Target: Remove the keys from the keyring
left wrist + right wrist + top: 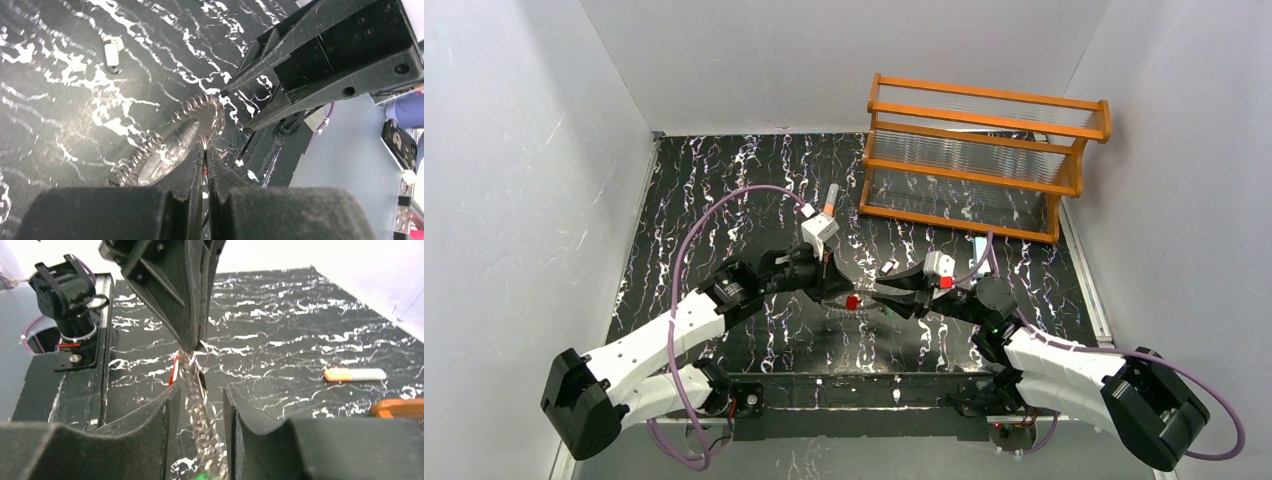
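The keyring, a flat grey metal ring with a coiled, toothed rim, hangs between the two grippers well above the black mat. My left gripper is shut on a thin wire loop at its rim. A red key hangs just past the left fingertips and also shows in the right wrist view. My right gripper is open and straddles the keyring, with a gap on each side. A speck of green key shows low between the right fingers. The dark-and-white key is not made out.
An orange wooden rack stands at the back right. An orange-and-grey tube lies behind the left gripper and shows in the right wrist view. A small pale clip lies on the mat near the right gripper.
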Available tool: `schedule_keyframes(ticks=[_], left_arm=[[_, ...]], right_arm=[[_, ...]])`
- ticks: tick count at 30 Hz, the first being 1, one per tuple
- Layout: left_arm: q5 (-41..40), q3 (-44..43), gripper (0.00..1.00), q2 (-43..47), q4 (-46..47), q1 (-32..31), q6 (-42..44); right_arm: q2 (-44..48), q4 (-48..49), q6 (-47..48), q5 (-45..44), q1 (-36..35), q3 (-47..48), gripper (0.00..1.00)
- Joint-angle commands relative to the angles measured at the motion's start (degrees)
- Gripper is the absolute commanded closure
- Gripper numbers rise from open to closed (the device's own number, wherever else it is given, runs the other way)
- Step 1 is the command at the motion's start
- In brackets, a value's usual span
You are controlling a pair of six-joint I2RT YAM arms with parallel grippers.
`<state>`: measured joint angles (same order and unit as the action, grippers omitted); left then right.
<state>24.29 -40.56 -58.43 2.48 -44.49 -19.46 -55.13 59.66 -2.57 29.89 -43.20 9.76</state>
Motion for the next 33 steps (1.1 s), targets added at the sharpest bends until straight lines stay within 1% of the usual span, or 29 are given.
schedule_keyframes(ticks=[1, 5, 8, 10, 12, 15, 18, 21, 28, 31, 33], left_arm=[[-6.91, -5.82, 1.0, 0.82, -13.2, -0.07, -4.91], [-6.6, -6.12, 1.0, 0.77, -14.18, -0.07, -8.6], [-9.88, -7.41, 1.0, 0.33, -15.75, -0.08, -12.7], [-11.44, -8.11, 1.0, -0.72, -16.68, -0.08, -15.89], [-14.26, -8.79, 1.0, -2.08, -18.36, -0.1, -20.01], [-16.82, -9.31, 1.0, -3.49, -18.94, -0.21, -28.16], [-19.24, -10.59, 1.0, -5.21, -20.57, -0.59, -32.79], [-19.9, -11.45, 1.0, -6.23, -21.18, -1.14, -34.43], [-21.61, -11.89, 1.0, -6.2, -21.29, -1.75, -35.99], [-21.74, -12.22, 1.0, -6.34, -21.36, -1.83, -36.08], [-21.75, -12.54, 1.0, -6.43, -21.42, -1.81, -36.0]], right_arm=[[-0.29, -5.06, 2.48, -2.38, -0.34, 3.02, 0.53], [-5.02, -2.86, 5.21, -1.45, -1.33, 4.35, 0.47], [-8.23, -0.77, 6.21, -1.93, -3.07, 4.86, 0.46], [-8.29, -0.62, 7.35, -4.02, -4.53, 4.89, 0.45], [-7.06, -2.45, 9.28, -6.67, -6.04, 5.04, 0.44], [-4.84, -5.54, 12.38, -11.68, -9.17, 5.44, 0.43], [-4.71, -6.17, 14.01, -13.89, -11.48, 6.67, 0.43], [-6.39, -5.33, 15.89, -16.49, -13.7, 7.8, 0.42], [-11.31, -3.19, 16.96, -16.71, -14.1, 9.36, 0.43], [-12.82, -2.76, 18.0, -18.27, -14.1, 9.52, 0.47], [-13.56, -3.03, 18.44, -18.71, -14.09, 9.66, 0.51]])
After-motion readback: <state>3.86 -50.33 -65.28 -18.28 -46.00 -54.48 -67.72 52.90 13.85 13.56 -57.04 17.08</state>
